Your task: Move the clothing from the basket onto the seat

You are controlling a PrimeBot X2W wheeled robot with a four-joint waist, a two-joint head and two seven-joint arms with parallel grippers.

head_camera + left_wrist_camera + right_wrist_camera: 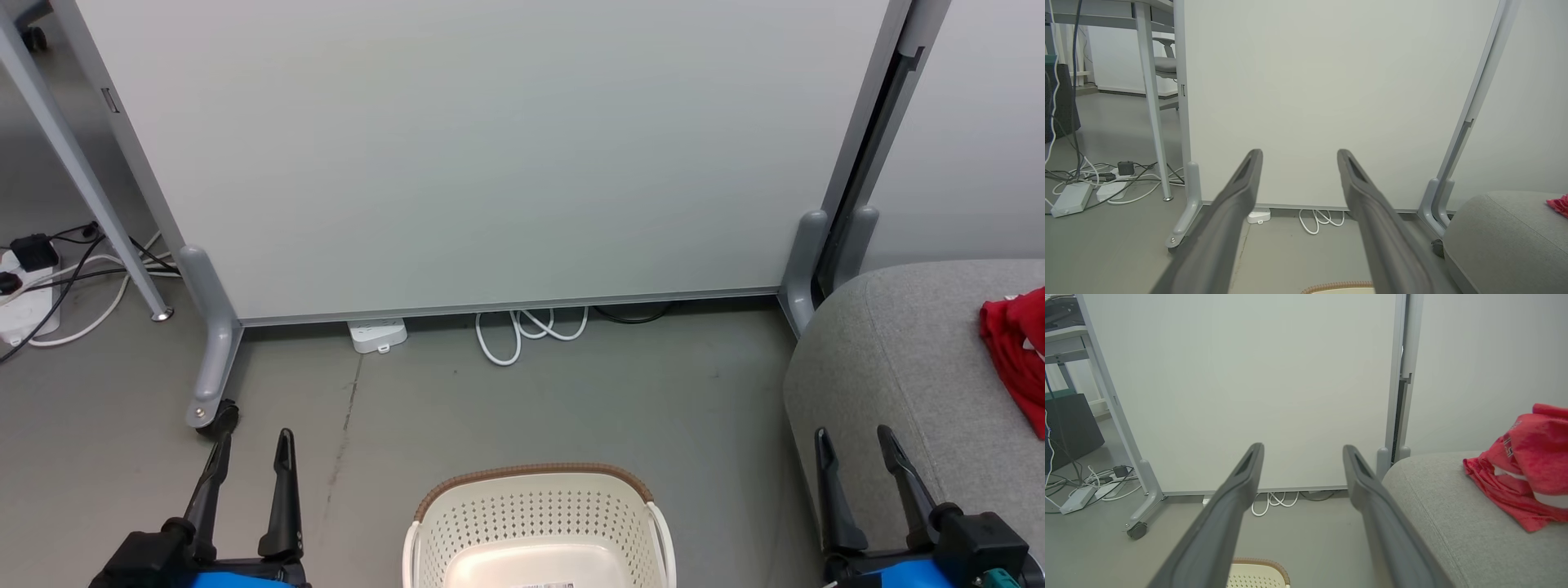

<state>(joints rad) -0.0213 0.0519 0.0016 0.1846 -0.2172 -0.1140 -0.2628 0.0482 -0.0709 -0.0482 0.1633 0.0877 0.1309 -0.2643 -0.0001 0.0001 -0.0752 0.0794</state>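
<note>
At the far left, a power strip (24,304) and tangled cables are seen on the grey floor, beside the wheeled foot of a white partition (490,163). The left gripper (252,439) is held low over the floor with its fingers spread apart and nothing gripped between them. In the middle, the basket (535,472) is set on the floor between the two grippers (its pale base and a label can be made out at the lower edge). The right gripper (853,435) is likewise held spread wide and has hold of nothing, its fingers seen in front of the near edge of the seat (898,367). The clothing (1016,351) is found lying crumpled on the seat, at the far right, well apart from the basket.
</note>
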